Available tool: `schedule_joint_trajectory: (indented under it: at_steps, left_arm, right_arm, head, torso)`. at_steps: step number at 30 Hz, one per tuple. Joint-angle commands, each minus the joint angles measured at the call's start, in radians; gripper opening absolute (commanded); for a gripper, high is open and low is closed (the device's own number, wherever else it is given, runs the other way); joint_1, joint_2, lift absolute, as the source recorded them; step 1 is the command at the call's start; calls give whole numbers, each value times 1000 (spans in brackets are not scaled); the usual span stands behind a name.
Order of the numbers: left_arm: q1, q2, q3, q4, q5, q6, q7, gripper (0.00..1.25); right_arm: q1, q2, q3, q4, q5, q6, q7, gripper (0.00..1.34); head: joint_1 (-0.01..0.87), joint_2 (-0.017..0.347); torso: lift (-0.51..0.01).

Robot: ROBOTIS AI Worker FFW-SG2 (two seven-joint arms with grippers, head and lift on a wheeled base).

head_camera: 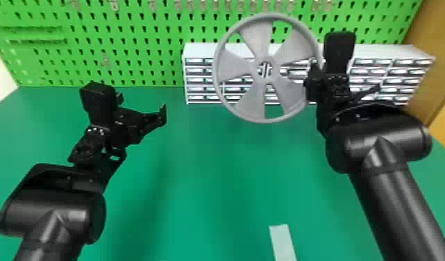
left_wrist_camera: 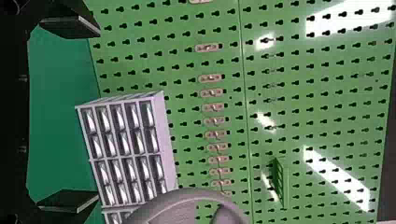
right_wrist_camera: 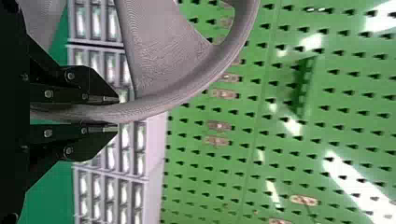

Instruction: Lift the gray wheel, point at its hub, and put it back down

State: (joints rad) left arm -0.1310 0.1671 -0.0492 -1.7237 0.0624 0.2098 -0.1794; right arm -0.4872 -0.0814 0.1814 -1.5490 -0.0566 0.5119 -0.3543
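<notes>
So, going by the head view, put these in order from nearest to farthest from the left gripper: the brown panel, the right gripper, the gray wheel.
1. Gray wheel: to the left gripper's right, held up between the two grippers.
2. Right gripper: at the wheel's right rim, gripping it.
3. Brown panel: far right, beyond the right gripper.

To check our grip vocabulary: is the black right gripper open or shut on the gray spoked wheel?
Shut: the right gripper has the wheel's rim between its fingers.

One wheel (head_camera: 265, 69) with five spokes (head_camera: 258, 34), one surface (head_camera: 204, 194), one pale strip (head_camera: 283, 243), two arms (head_camera: 395, 198), one left claw (head_camera: 141, 106), one right claw (head_camera: 313, 77).
</notes>
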Motion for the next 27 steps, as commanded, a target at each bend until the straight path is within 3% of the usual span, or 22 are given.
schedule_joint_trajectory:
  at_steps: [1,21,27]
  left_arm:
    - [11,0,9,-13,-4,7,-9,1177]
    - [80,0,60,-125,0,59,-83,1177]
    - [94,0,57,-160,14,65,-138,1066]
  right_arm:
    - [-8,-3,13,35,1,-133,0,11]
    - [-67,-8,61,222,7,-428,0,11]
    - [-93,-11,67,265,18,-457,0,11]
  head:
    - [692,48]
    - [692,48]
    - [692,48]
  torso:
    - [-88]
    - [-88]
    - [-88]
